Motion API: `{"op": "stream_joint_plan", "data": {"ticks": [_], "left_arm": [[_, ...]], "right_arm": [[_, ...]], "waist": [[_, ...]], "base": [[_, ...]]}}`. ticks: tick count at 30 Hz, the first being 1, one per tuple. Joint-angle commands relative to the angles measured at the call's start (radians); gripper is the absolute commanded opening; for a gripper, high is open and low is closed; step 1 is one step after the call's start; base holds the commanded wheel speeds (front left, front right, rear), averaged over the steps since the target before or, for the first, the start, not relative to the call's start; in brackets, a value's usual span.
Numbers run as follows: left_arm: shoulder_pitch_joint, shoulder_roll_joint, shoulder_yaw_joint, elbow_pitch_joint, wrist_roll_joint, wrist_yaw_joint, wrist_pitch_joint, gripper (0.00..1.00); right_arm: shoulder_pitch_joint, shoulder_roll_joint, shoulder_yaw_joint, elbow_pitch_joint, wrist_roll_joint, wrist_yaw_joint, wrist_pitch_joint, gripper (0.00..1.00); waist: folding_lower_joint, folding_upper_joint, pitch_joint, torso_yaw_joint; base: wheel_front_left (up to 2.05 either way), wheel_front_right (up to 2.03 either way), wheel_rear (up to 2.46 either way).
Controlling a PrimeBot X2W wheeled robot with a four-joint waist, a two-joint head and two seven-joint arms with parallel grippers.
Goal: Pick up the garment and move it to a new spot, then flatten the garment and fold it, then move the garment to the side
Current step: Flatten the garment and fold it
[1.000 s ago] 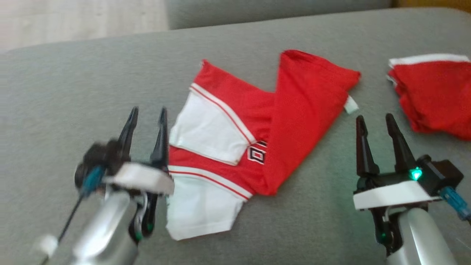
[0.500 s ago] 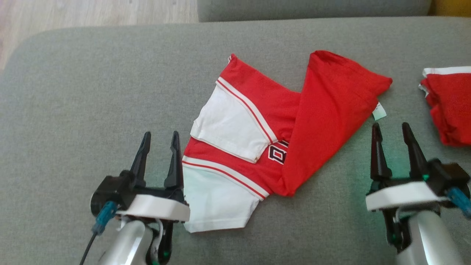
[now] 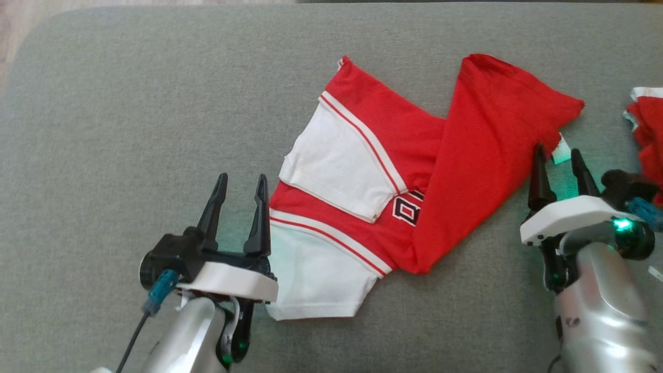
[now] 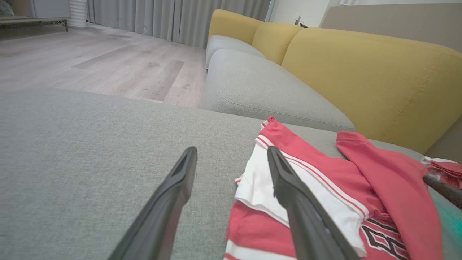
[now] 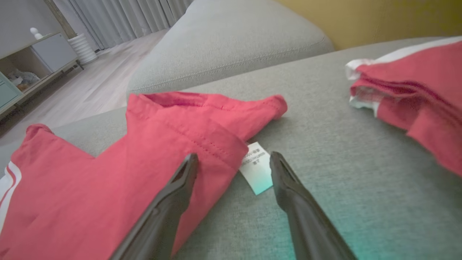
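I have the garment (image 3: pixel 414 176) lying on the grey cushion (image 3: pixel 129 129), roughly in the middle, between my 2 grippers. It is not flat: a red panel is lapped over the striped red-and-white part, and a white piece sticks out at the near left.

The left gripper (image 3: pixel 242 177) sits just beside that near-left white edge, fingers spread and holding nothing. In its wrist view 1 finger lies over the white cloth and the other over bare cushion, so the edge falls between the jaws.

The right gripper (image 3: pixel 557 150) is likewise wide apart and empty. It is at the right hem, straddling the spot where the label (image 5: pixel 257 167) pokes out (a handy marker for that corner).

I read this placing as a set-up for a 2-handed pinch at opposite ends, so the cloth can be lifted or pulled taut without bunching. A second red pile (image 3: pixel 647 124) lies at the far right, apart from the garment. I'd keep the right arm from dragging into it.
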Motion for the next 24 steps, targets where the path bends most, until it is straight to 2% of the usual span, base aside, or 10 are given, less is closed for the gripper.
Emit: {"op": "stream_joint_plan", "data": {"ticks": [1, 7, 8, 9, 15, 24], "left_arm": [[-0.035, 0.004, 0.036, -0.024, 0.008, -0.005, -0.009, 1.00], [-0.037, -0.005, 0.050, -0.017, 0.022, -0.014, -0.009, 1.00], [-0.038, -0.006, 0.053, -0.019, 0.025, -0.013, -0.009, 1.00], [-0.038, -0.008, 0.057, -0.020, 0.028, -0.013, -0.009, 1.00], [-0.033, -0.012, 0.075, -0.016, 0.041, -0.018, -0.009, 1.00], [-0.011, -0.018, 0.105, -0.016, 0.050, -0.024, -0.009, 1.00]], "right_arm": [[-0.024, -0.003, 0.021, -0.022, -0.008, -0.001, -0.011, 1.00], [-0.087, -0.003, 0.041, 0.110, 0.019, -0.001, -0.042, 0.98], [-0.095, -0.003, 0.045, 0.125, 0.022, -0.001, -0.047, 0.35], [-0.102, -0.003, 0.052, 0.137, 0.025, -0.001, -0.051, 0.02], [-0.118, -0.003, 0.094, 0.164, 0.038, -0.001, -0.063, 0.00], [-0.022, -0.003, 0.060, 0.024, 0.006, -0.001, -0.064, 0.00]], "waist": [[-0.0001, 0.0000, 0.002, 0.003], [-0.0001, 0.0000, 0.006, 0.008], [-0.0001, 0.0000, 0.007, 0.007], [-0.0001, 0.0000, 0.007, 0.004], [-0.0001, 0.0000, -0.002, -0.027], [-0.0001, 0.0000, -0.046, -0.103]], "base": [[0.00, 0.00, 0.00], [0.00, 0.00, 0.00], [0.00, 0.00, 0.00], [0.00, 0.00, 0.00], [0.00, 0.00, 0.00], [0.00, 0.00, 0.00]]}}
